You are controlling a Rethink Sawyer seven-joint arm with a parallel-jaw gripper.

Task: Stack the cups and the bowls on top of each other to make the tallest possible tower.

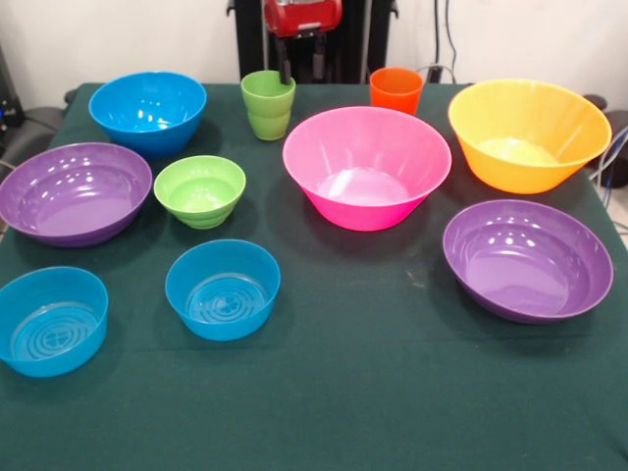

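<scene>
A dark green cloth (pixel 373 392) covers the table (pixel 88 432) from edge to edge, lying mostly flat with faint creases and a few pale specks of lint. Behind it rises a plain white wall (pixel 128 39), evenly lit (the light is soft and throws only faint shadows on the cloth). Thin dark cables (pixel 448 34) hang down the wall at the upper right, and another pale cable (pixel 613 162) loops just beyond the table's right edge.

Glossy red housing (pixel 302 15) at 12 o'clock, black underside, two thin black prongs (pixel 301 59) below; black upright frame behind.
</scene>
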